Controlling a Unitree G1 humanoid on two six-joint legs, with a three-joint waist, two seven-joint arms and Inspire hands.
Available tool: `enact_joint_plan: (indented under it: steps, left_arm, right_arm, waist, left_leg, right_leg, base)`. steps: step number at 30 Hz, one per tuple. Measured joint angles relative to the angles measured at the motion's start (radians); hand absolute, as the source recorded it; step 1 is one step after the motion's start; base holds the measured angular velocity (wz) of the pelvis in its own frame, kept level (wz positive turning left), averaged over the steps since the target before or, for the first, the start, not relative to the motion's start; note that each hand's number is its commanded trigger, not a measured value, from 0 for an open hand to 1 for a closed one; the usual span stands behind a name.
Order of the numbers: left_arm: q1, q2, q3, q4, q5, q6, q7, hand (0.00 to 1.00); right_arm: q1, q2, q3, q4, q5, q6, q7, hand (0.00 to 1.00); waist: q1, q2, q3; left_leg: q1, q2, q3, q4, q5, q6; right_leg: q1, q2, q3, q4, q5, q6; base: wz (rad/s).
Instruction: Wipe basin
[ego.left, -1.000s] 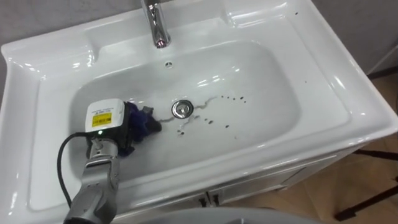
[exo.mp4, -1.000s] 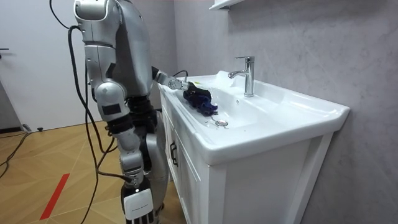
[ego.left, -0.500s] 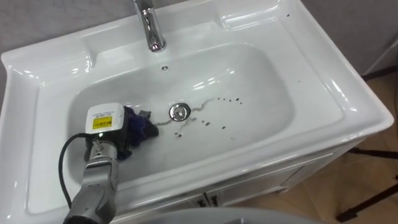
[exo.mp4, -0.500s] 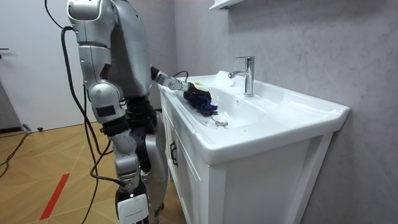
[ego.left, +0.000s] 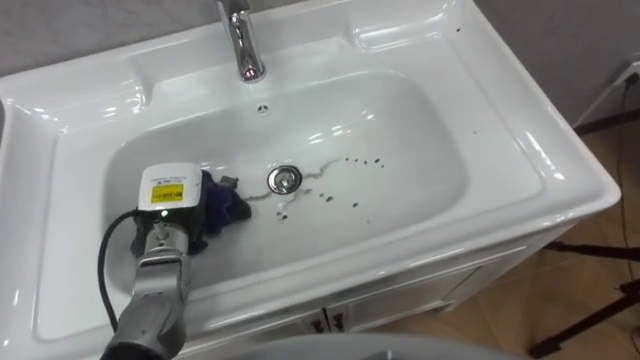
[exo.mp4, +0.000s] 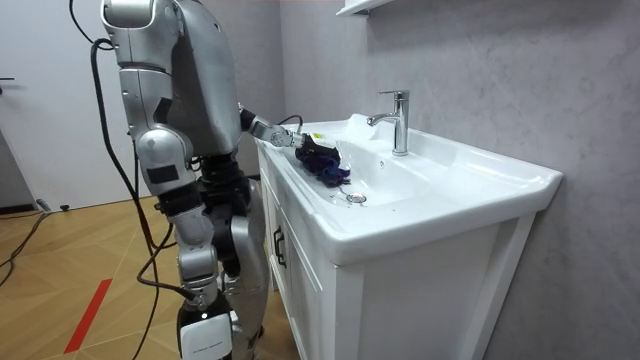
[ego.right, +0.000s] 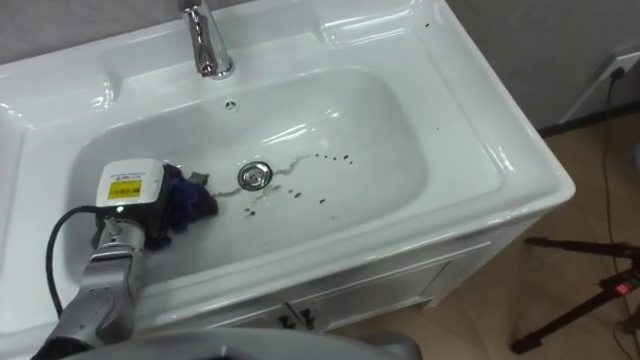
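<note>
The white basin (ego.left: 430, 150) has dark specks (ego.left: 352, 190) and a thin smear on its floor, right of the drain (ego.left: 285, 180). My left hand (ego.left: 168, 192) reaches into the basin's left part, curled on a bunched dark blue cloth (ego.left: 228, 205) that rests just left of the drain. From the side, the same hand (exo.mp4: 300, 143) and cloth (exo.mp4: 322, 163) sit at the basin's far end. My right hand (exo.mp4: 207, 338) hangs by my side in front of the cabinet, at the room view's bottom edge.
A chrome tap (ego.left: 240, 40) stands at the basin's back rim, with an overflow hole (ego.left: 262, 107) below it. The basin tops a white cabinet (exo.mp4: 400, 300) against a grey wall. Black stand legs (ego.left: 600, 250) cross the wooden floor at the right.
The eye view has shifted a little. My body has leaned toward the room view's left and the hanging right arm went with it. The left hand and cloth stay left of the drain.
</note>
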Motion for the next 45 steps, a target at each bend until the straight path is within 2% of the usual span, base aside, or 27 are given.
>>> enact_joint_plan:
  steps: [3,10,14,17,19,23,26,30,33,36,39,45]
  left_arm:
    - [-0.013,-0.002,-0.030,0.019,0.000,0.028,0.000,1.00]
    - [-0.063,-0.025,-0.055,0.077,-0.008,0.044,0.000,1.00]
    - [-0.100,-0.052,-0.061,0.123,-0.047,0.050,0.000,1.00]
    - [-0.116,-0.067,-0.061,0.143,-0.074,0.051,0.000,1.00]
    - [-0.129,-0.079,-0.060,0.148,-0.100,0.052,0.000,1.00]
    - [-0.145,-0.083,-0.059,0.159,-0.164,0.049,0.000,1.00]
    - [-0.149,-0.084,-0.058,0.158,-0.188,0.046,0.000,1.00]
    - [-0.169,-0.084,-0.059,0.157,-0.240,0.044,0.000,1.00]
    - [-0.188,-0.086,-0.068,0.161,-0.242,0.041,0.000,1.00]
    - [-0.227,-0.087,-0.103,0.183,-0.259,0.038,0.000,1.00]
    - [-0.246,-0.103,-0.137,0.190,-0.261,0.039,0.000,1.00]
    - [-0.283,-0.123,-0.138,0.199,-0.259,0.041,0.000,1.00]
  right_arm:
    - [0.007,0.000,0.002,-0.017,0.001,0.000,-0.008,0.00]
    - [0.004,0.029,0.001,-0.031,0.010,-0.001,-0.044,0.00]
    - [0.013,0.053,0.003,-0.030,0.008,0.005,-0.055,0.00]
    - [0.018,0.059,0.003,-0.029,0.008,0.021,-0.052,0.00]
    - [0.018,0.058,0.001,-0.028,0.001,0.021,-0.047,0.00]
    - [0.022,0.058,-0.001,-0.025,0.000,0.021,-0.039,0.00]
    - [0.025,0.060,-0.001,-0.020,0.001,0.023,-0.031,0.00]
    - [0.028,0.062,0.000,-0.020,0.011,0.023,-0.017,0.00]
    - [0.023,0.062,0.002,-0.019,0.011,0.026,-0.004,0.00]
    - [0.025,0.062,0.002,-0.020,0.022,0.031,0.003,0.00]
    - [0.020,0.063,0.002,-0.031,0.044,0.035,0.002,0.00]
    - [-0.008,0.071,0.005,-0.004,0.033,0.041,-0.006,0.00]
  waist:
    - [-0.001,0.003,0.0004]
    - [-0.026,0.007,0.0027]
    - [-0.043,0.007,0.0027]
    - [-0.055,0.007,0.0026]
    - [-0.059,0.007,0.0026]
    - [-0.081,0.005,0.0020]
    - [-0.101,0.004,0.0014]
    - [-0.111,-0.012,0.0030]
    - [-0.122,-0.024,0.0040]
    - [-0.122,-0.024,0.0056]
    - [-0.126,-0.022,0.0064]
    - [-0.132,-0.022,0.0079]
  left_leg:
    - [0.001,0.000,0.000,0.000,0.000,0.000]
    - [0.004,0.000,0.000,0.000,0.000,0.000]
    - [-0.003,-0.002,0.000,0.000,0.000,0.000]
    - [-0.003,-0.003,0.007,0.000,0.000,0.000]
    - [-0.011,-0.003,0.028,0.001,0.000,0.000]
    - [-0.013,-0.003,0.053,0.000,0.000,0.000]
    - [-0.012,-0.005,0.055,0.000,0.000,0.000]
    - [-0.018,-0.005,0.063,-0.001,0.000,0.000]
    - [-0.030,-0.004,0.068,0.000,0.000,0.000]
    - [-0.031,-0.004,0.078,0.000,0.000,0.000]
    - [-0.048,-0.006,0.106,-0.001,0.000,0.000]
    - [-0.066,-0.012,0.134,-0.001,0.000,0.001]
  right_leg:
    - [0.000,-0.001,-0.003,0.004,0.000,0.000]
    - [0.002,-0.002,-0.001,0.009,-0.001,0.001]
    - [-0.010,-0.004,-0.001,0.012,0.000,0.004]
    - [-0.013,-0.003,0.010,0.012,0.001,0.005]
    - [-0.029,-0.004,0.020,0.024,0.001,0.006]
    - [-0.042,-0.002,0.042,0.029,0.001,0.007]
    - [-0.048,-0.003,0.046,0.032,0.001,0.008]
    - [-0.063,-0.004,0.051,0.047,0.001,0.008]
    - [-0.070,-0.003,0.052,0.043,0.002,0.010]
    - [-0.072,-0.003,0.056,0.031,0.012,0.014]
    - [-0.091,-0.001,0.081,0.024,0.024,0.019]
    - [-0.126,-0.001,0.102,0.031,0.035,0.027]
  base:
    - [0.01]
    - [0.02]
    - [0.00]
    - [-0.10]
    - [-0.16]
    - [-0.15]
    - [-0.05]
    - [-0.04]
    - [0.00]
    - [-0.05]
    - [-0.21]
    - [-0.12]
